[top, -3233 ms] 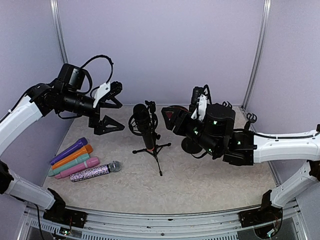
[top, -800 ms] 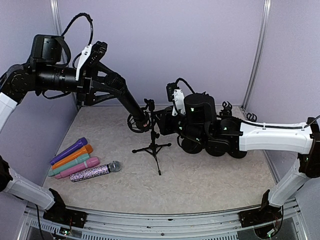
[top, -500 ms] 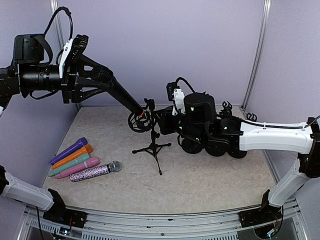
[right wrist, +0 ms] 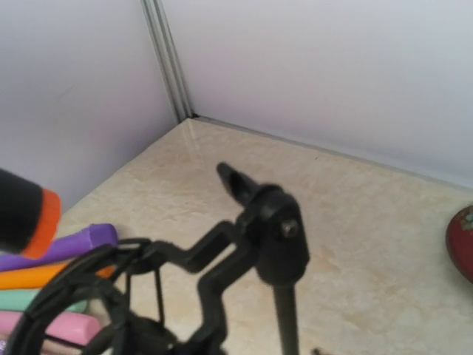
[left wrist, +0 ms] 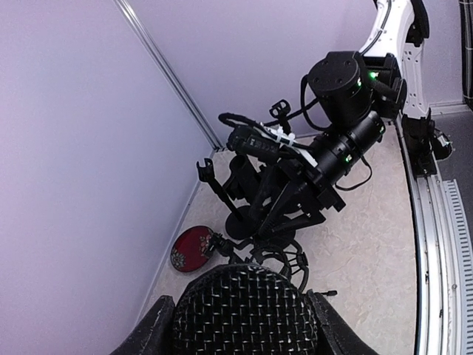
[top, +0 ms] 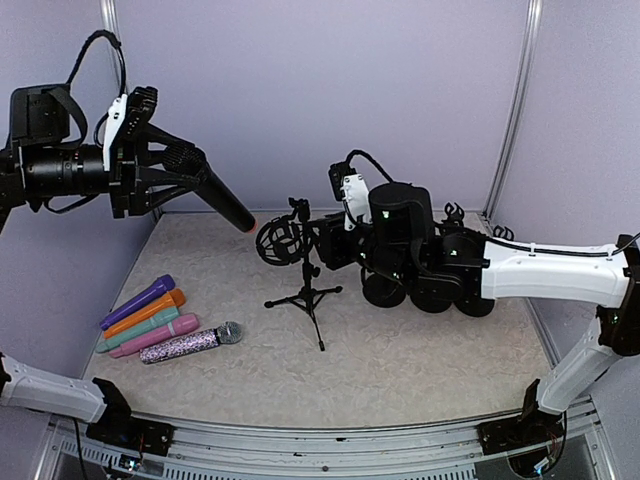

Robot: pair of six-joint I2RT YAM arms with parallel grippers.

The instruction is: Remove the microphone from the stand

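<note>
Left jaws are clamping the black mesh-headed microphone (top: 220, 200), hanging clear left of the black tripod stand (top: 304, 282); right jaws: cannot tell.

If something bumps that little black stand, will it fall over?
Probably tips easily: the stand has thin, short tripod legs and its ring mount hangs off to one side. It looks light too, with the microphone out.

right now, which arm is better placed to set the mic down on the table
Left: the left gripper grips the black microphone, clear of the stand; the right gripper sits beside the stand.
</note>
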